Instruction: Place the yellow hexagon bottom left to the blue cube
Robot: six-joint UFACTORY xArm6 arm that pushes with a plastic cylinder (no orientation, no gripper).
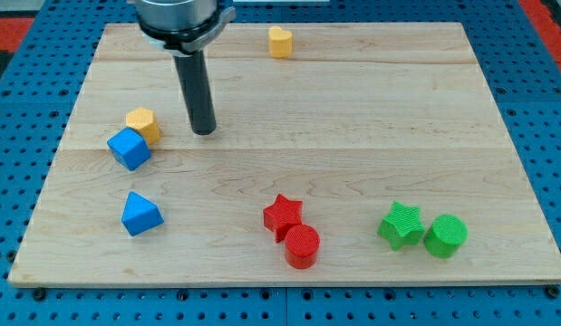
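On the wooden worktop [353, 136], my tip [204, 132] is sitting just right of the yellow hexagon [142, 121], which is touching the blue cube [129, 148]; no fingers here.

My tip [204, 132] is dark grey, almost black. Just to its left in the view sit a yellow hexagon [143, 122] and a blue cube [129, 148]; lower left, a blue triangular block [140, 215]. Above and to its right is a yellow heart [280, 42]. Lower right: a red star [283, 215], red cylinder [302, 246], green star [401, 225], green cylinder [445, 235]. The board [353, 127] is pale wood (faintly grained).
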